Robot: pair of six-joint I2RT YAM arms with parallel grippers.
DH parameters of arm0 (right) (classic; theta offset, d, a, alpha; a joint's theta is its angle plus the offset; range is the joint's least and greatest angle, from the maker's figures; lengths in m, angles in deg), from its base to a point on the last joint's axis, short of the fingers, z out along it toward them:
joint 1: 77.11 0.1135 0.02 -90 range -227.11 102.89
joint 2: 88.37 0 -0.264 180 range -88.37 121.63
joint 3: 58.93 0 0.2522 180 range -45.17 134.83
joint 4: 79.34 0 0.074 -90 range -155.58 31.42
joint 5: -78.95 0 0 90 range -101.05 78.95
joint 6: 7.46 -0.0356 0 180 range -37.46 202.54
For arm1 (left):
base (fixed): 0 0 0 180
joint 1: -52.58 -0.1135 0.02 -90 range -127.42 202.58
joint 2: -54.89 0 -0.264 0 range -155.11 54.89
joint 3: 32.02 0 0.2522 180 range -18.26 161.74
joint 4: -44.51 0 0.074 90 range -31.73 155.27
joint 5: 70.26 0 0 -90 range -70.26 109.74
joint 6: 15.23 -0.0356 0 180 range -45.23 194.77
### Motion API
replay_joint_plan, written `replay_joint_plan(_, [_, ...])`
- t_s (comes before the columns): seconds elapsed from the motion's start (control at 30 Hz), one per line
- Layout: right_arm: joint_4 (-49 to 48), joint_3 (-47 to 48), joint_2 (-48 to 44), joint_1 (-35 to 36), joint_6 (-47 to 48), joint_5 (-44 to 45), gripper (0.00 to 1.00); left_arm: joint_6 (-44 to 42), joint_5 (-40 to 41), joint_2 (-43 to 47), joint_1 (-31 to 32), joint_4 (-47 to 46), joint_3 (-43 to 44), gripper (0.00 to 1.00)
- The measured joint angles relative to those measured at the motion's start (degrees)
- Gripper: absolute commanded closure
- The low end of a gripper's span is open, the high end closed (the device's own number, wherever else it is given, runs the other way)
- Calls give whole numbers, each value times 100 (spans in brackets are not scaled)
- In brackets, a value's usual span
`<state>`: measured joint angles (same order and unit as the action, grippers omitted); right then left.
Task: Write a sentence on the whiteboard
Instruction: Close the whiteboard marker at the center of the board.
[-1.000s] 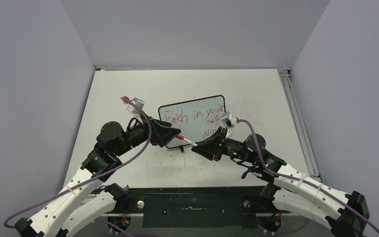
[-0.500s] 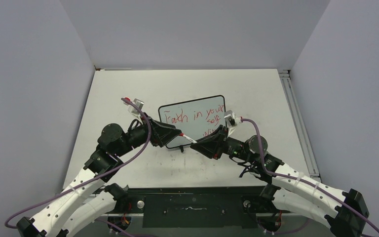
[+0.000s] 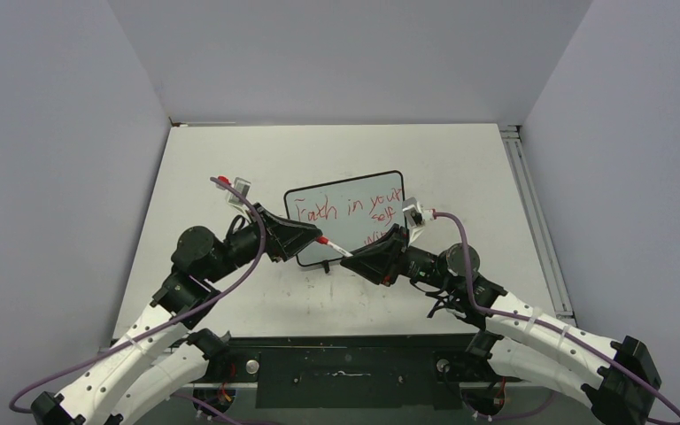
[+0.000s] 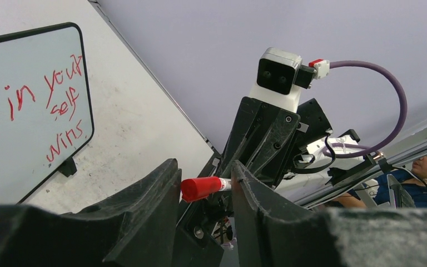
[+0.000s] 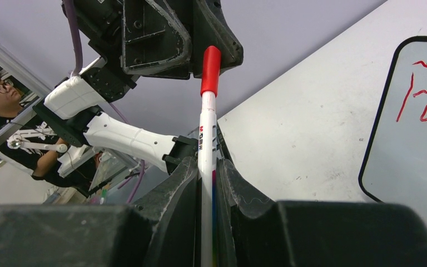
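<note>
The whiteboard [image 3: 345, 232] stands near mid-table with the red sentence [image 3: 347, 208] on it, reading "Faith in your self wins". It also shows in the left wrist view [image 4: 28, 111] and the right wrist view [image 5: 417, 144]. My right gripper [image 3: 354, 259] [image 5: 207, 164] is shut on a white marker [image 5: 207, 139] and points it left. The marker's red cap [image 4: 200, 188] [image 3: 321, 239] lies between the fingers of my left gripper [image 3: 312, 237] [image 4: 203, 167]. Those jaws stand partly apart, with a gap still showing beside the cap.
The white tabletop [image 3: 230, 159] is scuffed and walled in grey at the back and sides. A metal rail [image 3: 531, 221] runs along its right edge. Both arms meet just in front of the board's lower edge.
My left jaws have narrowed around the red cap. The right gripper has kept its hold on the marker and nudged it slightly toward the left gripper.
</note>
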<state>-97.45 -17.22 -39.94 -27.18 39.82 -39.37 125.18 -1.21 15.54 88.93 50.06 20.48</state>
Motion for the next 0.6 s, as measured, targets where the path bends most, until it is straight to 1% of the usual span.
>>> replay_joint_plan(0.1, [-24,0,0,0,0,-20,95,59,-24,-4,-7,-87,-46,67])
replay_joint_plan(0.2, [-39,0,0,0,0,-28,95,116,-37,-11,-9,-142,-63,72])
replay_joint_plan(0.37, [-59,0,2,0,0,-57,95,205,-70,-42,-9,-227,-96,84])
replay_joint_plan(0.5, [-55,-2,17,0,2,-61,95,262,-111,-85,-9,-295,-103,96])
replay_joint_plan(0.57, [-57,-2,17,0,4,-61,95,291,-144,-96,-11,-334,-105,100])
replay_joint_plan(0.6, [-57,-2,17,0,4,-61,95,295,-162,-98,-15,-352,-111,100])
